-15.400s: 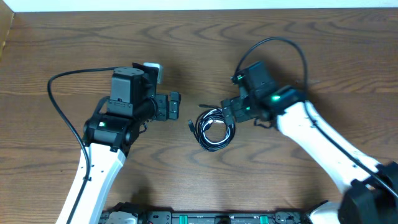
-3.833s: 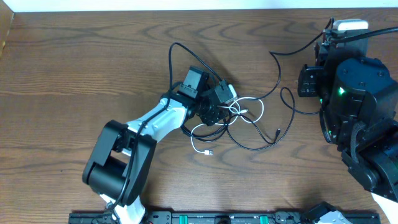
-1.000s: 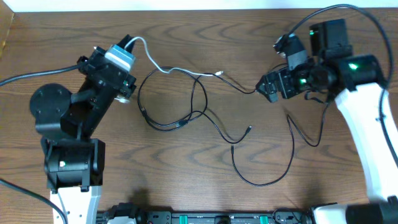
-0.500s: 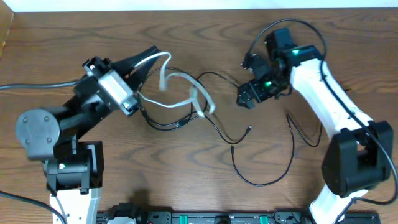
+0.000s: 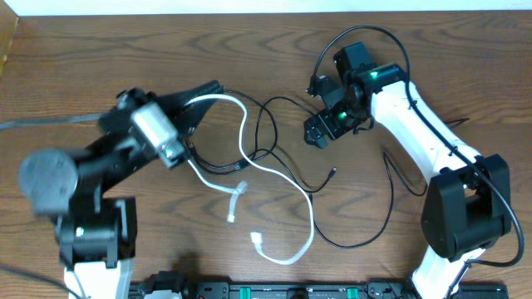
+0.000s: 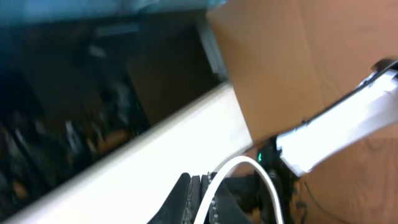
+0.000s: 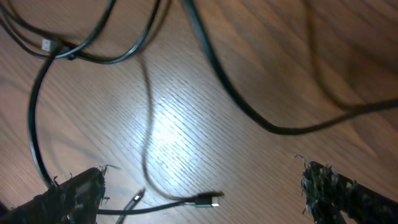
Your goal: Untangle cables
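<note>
The left gripper [image 5: 206, 90] was clamped on the white cable [image 5: 243, 137], which ran between its fingers [image 6: 186, 194] and trailed over the table [image 5: 465, 50] toward five o'clock in the overhead view, partly blurred. The right gripper [image 5: 316, 133] hung wide open, gripping nothing. Black cables [image 5: 392, 195] lay loose on the wood from its nine o'clock round to its five o'clock.

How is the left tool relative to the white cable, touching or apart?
Touching. The left wrist view shows the white cable clamped in the left tool and arching out from it.
</note>
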You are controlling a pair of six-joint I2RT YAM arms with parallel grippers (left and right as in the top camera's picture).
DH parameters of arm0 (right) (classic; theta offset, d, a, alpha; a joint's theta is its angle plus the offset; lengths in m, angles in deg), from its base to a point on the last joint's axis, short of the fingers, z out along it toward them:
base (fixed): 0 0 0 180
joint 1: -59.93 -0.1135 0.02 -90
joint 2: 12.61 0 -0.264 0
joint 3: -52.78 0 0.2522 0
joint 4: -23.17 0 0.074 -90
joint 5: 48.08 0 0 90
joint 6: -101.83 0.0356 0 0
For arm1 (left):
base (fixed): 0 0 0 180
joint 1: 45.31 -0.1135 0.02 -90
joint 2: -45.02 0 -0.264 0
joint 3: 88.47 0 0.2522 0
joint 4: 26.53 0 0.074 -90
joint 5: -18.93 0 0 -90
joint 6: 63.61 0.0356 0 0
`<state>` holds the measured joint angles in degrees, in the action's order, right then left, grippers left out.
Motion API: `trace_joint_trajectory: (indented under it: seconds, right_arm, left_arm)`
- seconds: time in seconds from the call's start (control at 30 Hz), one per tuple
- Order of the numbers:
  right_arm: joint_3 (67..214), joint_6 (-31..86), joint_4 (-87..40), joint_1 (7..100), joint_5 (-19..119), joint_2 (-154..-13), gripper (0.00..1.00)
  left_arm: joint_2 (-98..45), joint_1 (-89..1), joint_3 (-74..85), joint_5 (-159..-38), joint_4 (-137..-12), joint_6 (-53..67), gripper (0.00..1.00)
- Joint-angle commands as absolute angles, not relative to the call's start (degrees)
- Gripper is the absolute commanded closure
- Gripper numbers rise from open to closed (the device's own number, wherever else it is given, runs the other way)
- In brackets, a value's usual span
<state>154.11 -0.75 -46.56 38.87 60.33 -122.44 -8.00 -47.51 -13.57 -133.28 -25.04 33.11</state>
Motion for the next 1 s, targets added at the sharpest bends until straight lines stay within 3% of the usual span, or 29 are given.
trace_joint_trajectory:
  seconds: [0.0, 0.43, 0.73, 0.97]
  right_arm:
    - [154.1, 0.1, -46.5, 36.7, 60.5, -122.3, 0.01]
    - [156.2, 2.0, -43.3, 26.8, 60.2, -119.9, 0.01]
    - [156.2, 3.0, -32.1, 21.8, 48.6, -115.9, 0.01]
    - [156.1, 0.2, -21.0, 20.2, 47.4, -115.9, 0.01]
  left_arm:
    - [-12.6, -47.7, -13.0, -132.8, -28.5, 38.9, 0.93]
    - [-32.4, -47.7, -13.0, -128.4, -29.1, 43.5, 0.93]
    - [-30.6, -47.7, -13.0, -128.5, -29.1, 43.3, 0.92]
    - [-28.6, -47.7, -13.0, -128.5, -29.1, 43.3, 0.93]
